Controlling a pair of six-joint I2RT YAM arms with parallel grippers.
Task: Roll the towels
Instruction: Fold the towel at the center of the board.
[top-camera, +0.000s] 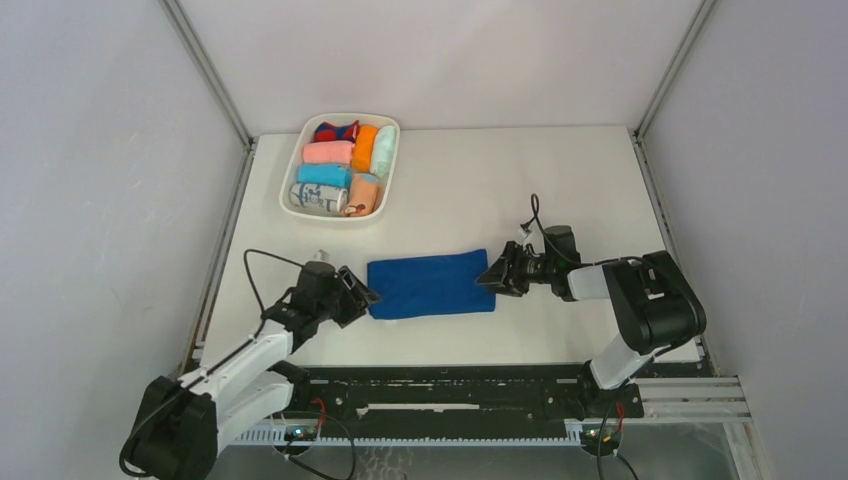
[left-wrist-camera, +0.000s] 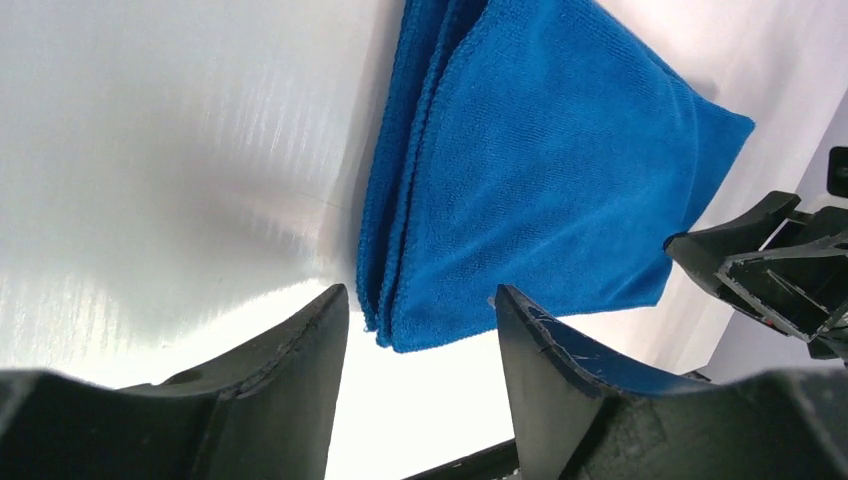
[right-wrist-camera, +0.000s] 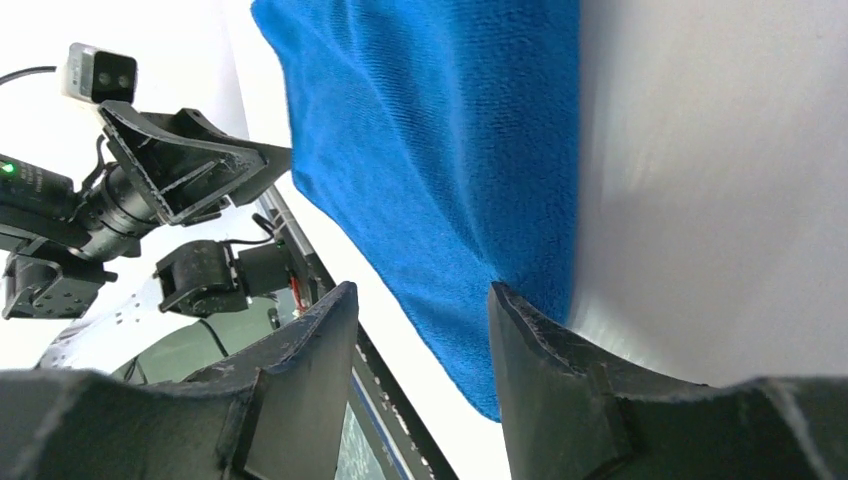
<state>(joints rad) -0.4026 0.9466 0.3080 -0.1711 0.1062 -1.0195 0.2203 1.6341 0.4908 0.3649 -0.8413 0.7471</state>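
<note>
Blue towel (top-camera: 432, 285) lies flat (folded), long axis left to right.

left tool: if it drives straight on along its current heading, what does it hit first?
The blue towel. Its folded left end lies flat on the table, directly ahead of the left tool, whose jaws are open. Depth is unclear, but it looks close, with nothing in between.
</note>
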